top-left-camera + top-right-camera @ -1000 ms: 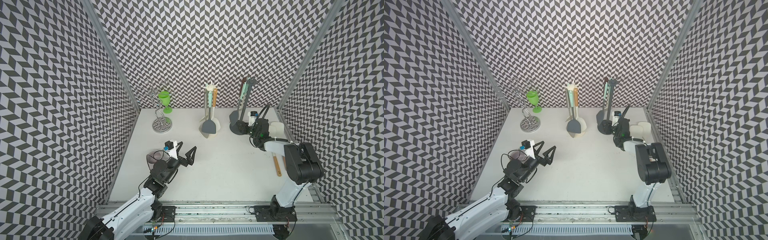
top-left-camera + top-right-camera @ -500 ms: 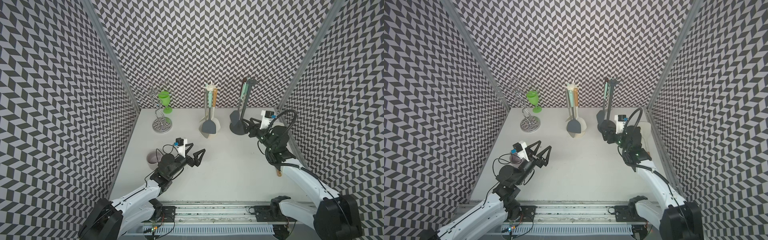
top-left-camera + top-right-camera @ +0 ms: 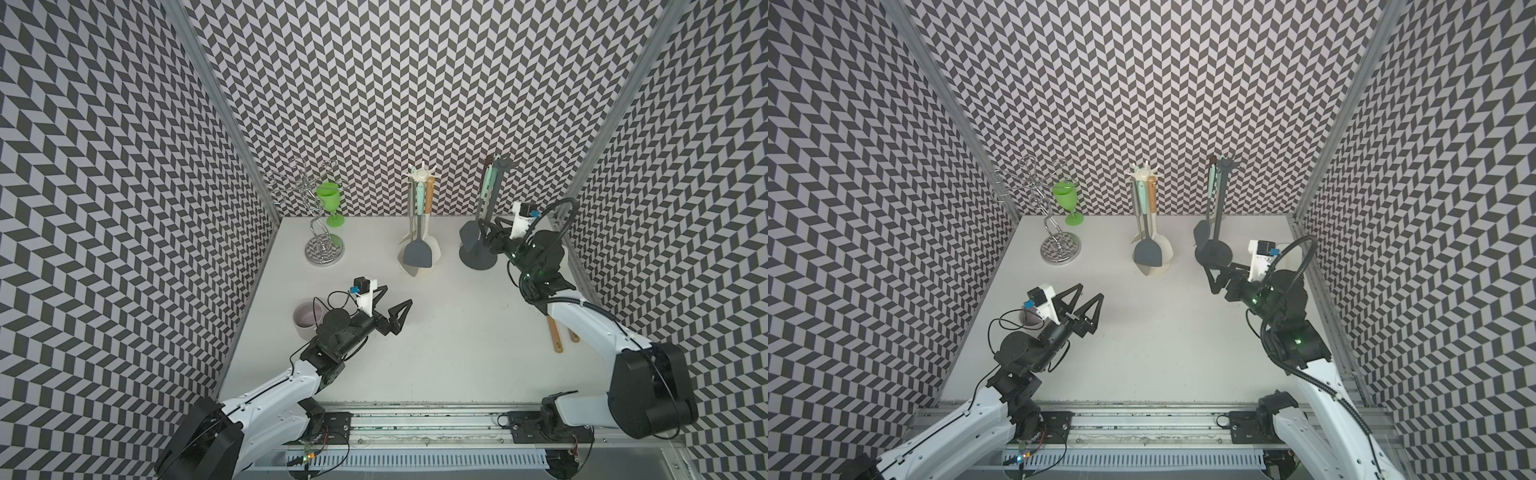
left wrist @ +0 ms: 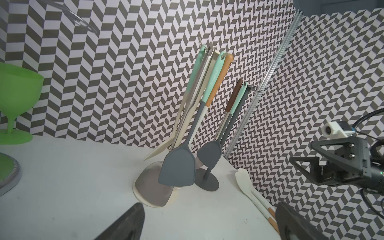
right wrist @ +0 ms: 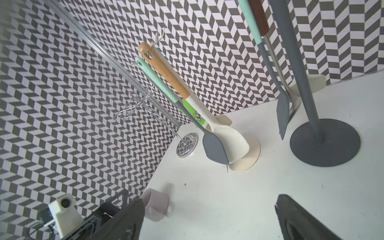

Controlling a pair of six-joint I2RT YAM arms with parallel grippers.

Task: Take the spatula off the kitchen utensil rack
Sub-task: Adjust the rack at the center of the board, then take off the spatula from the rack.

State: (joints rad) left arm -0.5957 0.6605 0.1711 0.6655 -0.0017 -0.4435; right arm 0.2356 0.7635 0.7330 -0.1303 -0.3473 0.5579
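Note:
Two utensil racks stand at the back: a cream rack (image 3: 420,174) mid-table and a dark grey rack (image 3: 478,259) to its right. A grey spatula (image 3: 417,253) with a mint handle hangs on the cream rack, also in the left wrist view (image 4: 178,170). Another grey spatula (image 3: 471,237) hangs on the dark rack, also in the right wrist view (image 5: 283,112). My right gripper (image 3: 484,232) is open and empty, high above the table in front of the dark rack. My left gripper (image 3: 399,294) is open and empty over the table, short of the cream rack.
A green goblet (image 3: 329,199) and a wire glass stand (image 3: 324,249) are at the back left. A pale cup (image 3: 307,320) sits beside my left arm. Wooden-handled utensils (image 3: 555,336) lie on the table by the right wall.
My right gripper's jaws have opened wider and its arm has drawn back, the gripper rising away from the dark rack. My left gripper has risen a little.

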